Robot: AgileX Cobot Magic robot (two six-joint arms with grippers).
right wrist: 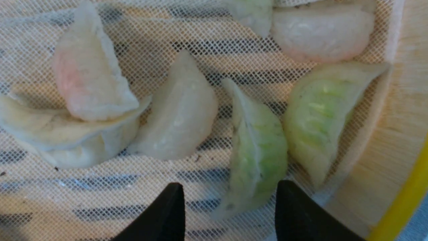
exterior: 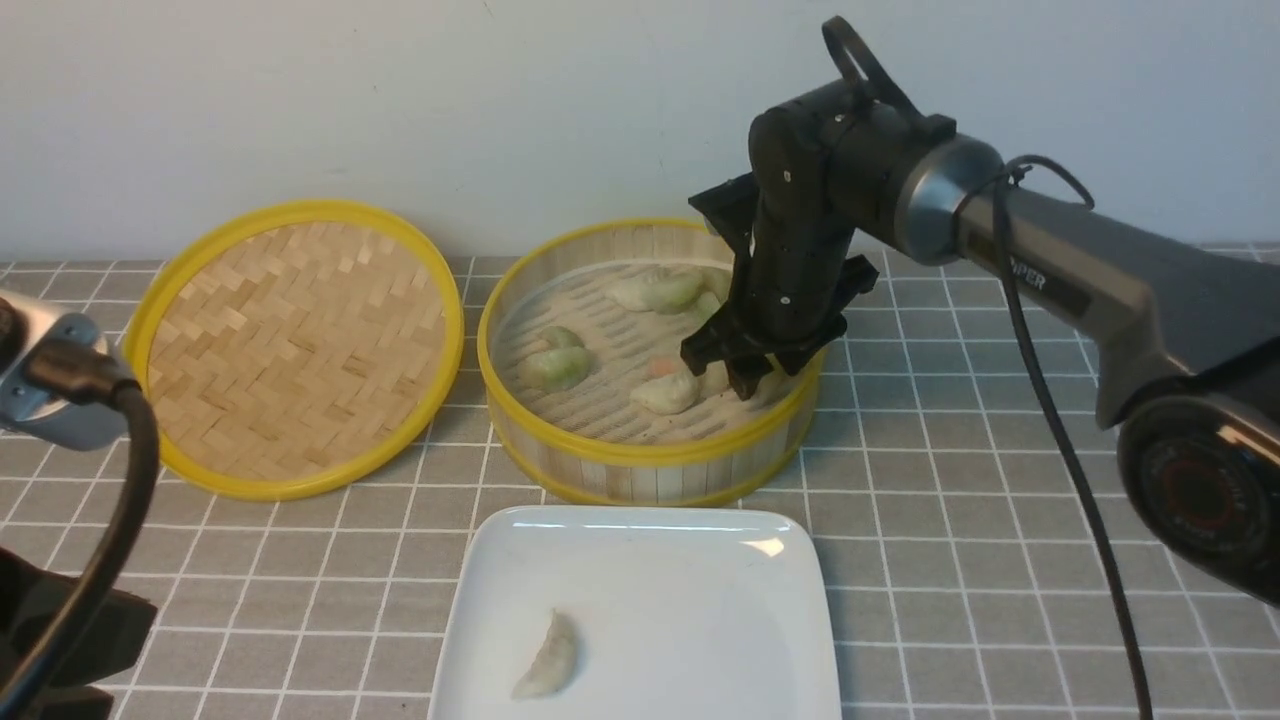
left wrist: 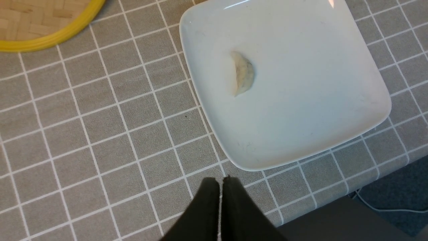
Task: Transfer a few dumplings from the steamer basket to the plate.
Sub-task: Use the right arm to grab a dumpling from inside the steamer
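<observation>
**One whitish dumpling is lying on the plate; the right claw is straddling a green dumpling**

The right claw is reaching down into the right side of the steamer basket, fingers standing wide apart and gripping nothing. One tip of the green dumpling is sitting in the gap, its long axis running straight out from it across the mesh liner; contact cannot be told. Other dumplings are lying around. The basket is sitting mid-worktop toward the far edge, with the plate before it at the near edge. The whitish dumpling is pointing roughly near-to-far. The left claw is hovering pressed together, empty, beside the plate's near left corner.
</observation>
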